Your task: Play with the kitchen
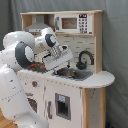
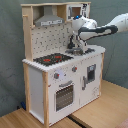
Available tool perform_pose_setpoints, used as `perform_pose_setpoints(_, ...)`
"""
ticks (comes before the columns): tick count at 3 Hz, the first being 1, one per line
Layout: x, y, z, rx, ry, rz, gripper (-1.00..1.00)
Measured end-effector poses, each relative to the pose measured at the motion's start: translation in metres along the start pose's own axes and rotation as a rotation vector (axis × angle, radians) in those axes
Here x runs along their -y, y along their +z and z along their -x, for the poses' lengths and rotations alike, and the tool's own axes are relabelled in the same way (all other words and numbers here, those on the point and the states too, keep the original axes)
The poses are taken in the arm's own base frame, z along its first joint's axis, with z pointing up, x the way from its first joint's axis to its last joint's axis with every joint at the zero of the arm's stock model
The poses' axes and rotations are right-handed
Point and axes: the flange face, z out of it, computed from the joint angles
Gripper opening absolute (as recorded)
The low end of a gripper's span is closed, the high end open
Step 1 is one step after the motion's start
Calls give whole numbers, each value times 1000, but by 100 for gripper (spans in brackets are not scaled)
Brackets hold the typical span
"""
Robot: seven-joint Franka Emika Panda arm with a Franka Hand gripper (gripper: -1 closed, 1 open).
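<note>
In both exterior views the kitchen (image 1: pixel 75 95) (image 2: pixel 60 85) stands on a wooden floor before a grey curtain.

In the first exterior view, going from left to right, the white arm (image 1: pixel 17 55) fills the left side and reaches over the counter. Its gripper (image 1: pixel 64 70) hangs low above the sink (image 1: pixel 75 74). The black faucet (image 1: pixel 84 59) rises just to the right of the fingers, and the microwave (image 1: pixel 72 23) is on the shelf above them. If the fingers are wide or narrow, I cannot tell, because the hand body hides them.

In the second exterior view the grey hood (image 2: pixel 49 20) is at the upper left, and under it the black stovetop (image 2: pixel 52 59) with red rings lies to the left of the fingers. The oven door (image 2: pixel 64 95) is below. The gripper (image 2: pixel 76 48) points down at the sink area, and the arm (image 2: pixel 107 29) comes in from the second exterior view's right.
</note>
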Motion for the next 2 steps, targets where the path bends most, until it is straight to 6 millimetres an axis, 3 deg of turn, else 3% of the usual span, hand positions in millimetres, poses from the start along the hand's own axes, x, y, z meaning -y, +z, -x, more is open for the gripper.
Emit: perform_pose_setpoints(2,6,17,-17,-26,10,-8,100)
